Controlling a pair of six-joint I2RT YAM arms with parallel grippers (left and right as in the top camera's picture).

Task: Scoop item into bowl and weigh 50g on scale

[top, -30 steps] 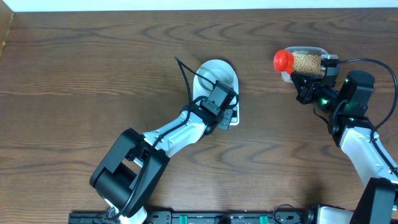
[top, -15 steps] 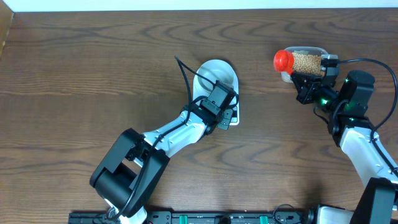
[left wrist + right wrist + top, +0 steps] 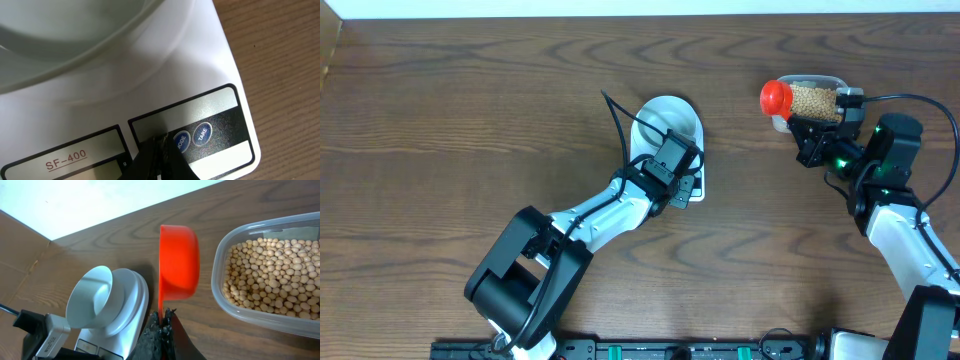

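Over at the left, the left gripper (image 3: 159, 146) is hovering with its tips closed on nothing over the scale (image 3: 200, 70), just beside the two round buttons (image 3: 192, 137), so I'd guess zeroing is under way. The bowl (image 3: 90, 297) is sitting on the scale and looking empty, so nothing is being weighed yet. Next along, the red scoop (image 3: 179, 260) is hanging between scale and tub (image 3: 260, 321), its handle pinched in the right gripper (image 3: 164, 317). The beans (image 3: 272, 277) are all lying in that tub. Nothing on the worktop (image 3: 470, 120) is blocking the short path.
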